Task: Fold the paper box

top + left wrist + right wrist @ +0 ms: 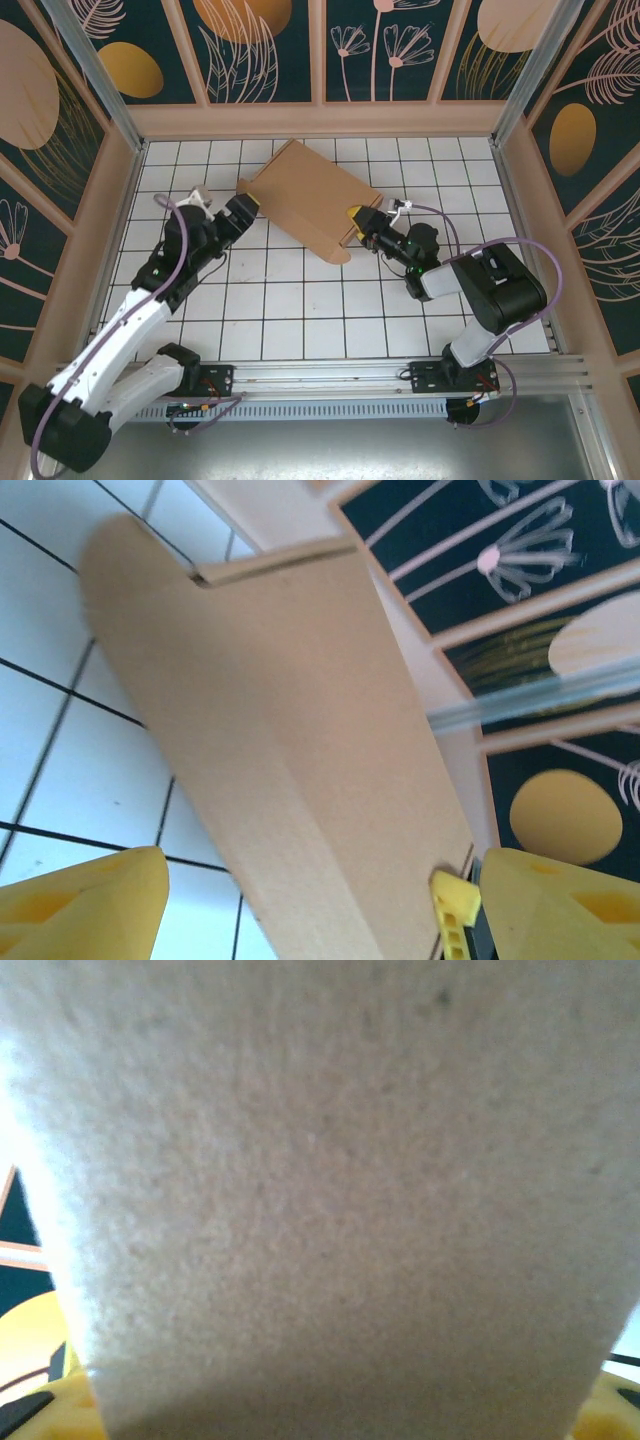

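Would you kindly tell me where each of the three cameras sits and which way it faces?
Top external: above and behind the arm bases, looking down on the tiled table, the paper box, both arms, left gripper and right gripper.
Left wrist: on the left arm, facing the box and patterned wall; own yellow fingers at the bottom corners.
Right wrist: on the right arm, close against cardboard; yellow fingertips at the bottom.
Shared: top and left wrist both show box, tiles, wall.
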